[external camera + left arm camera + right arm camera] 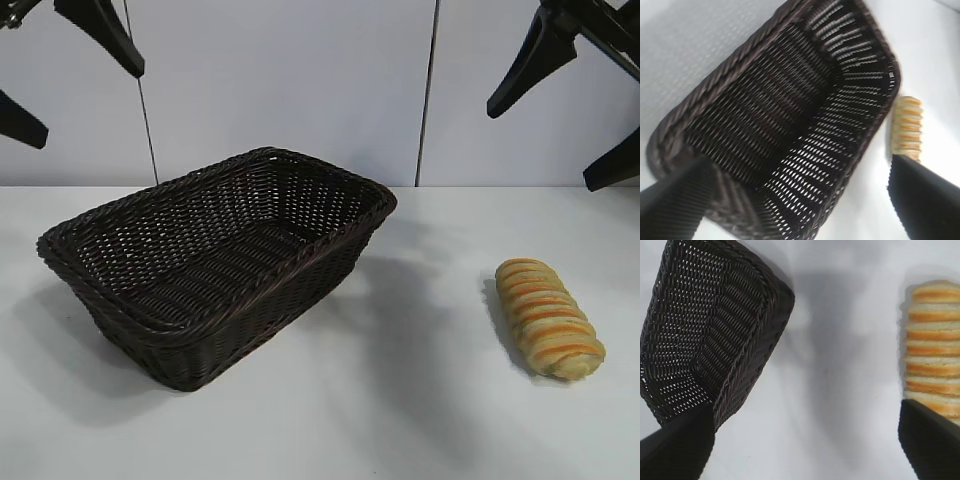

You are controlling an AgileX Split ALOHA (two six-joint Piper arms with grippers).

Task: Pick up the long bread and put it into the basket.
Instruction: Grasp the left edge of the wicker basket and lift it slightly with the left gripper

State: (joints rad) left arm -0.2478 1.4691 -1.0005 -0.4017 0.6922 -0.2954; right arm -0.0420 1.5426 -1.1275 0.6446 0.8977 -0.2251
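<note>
The long bread [549,317], a golden loaf with orange-brown stripes, lies on the white table at the right. The dark brown wicker basket [270,310] stands left of centre and is empty. My left gripper [88,105] hangs open and empty high above the basket's left end. My right gripper [543,148] hangs open and empty high above the bread. The left wrist view looks down between its fingers [670,205] at the basket [730,75] and one end of the bread [907,127]. The right wrist view shows the bread [932,350] by one finger [930,440] and the basket [760,300].
White tabletop [430,400] runs between basket and bread and along the front. A pale panelled wall [290,80] stands behind the table.
</note>
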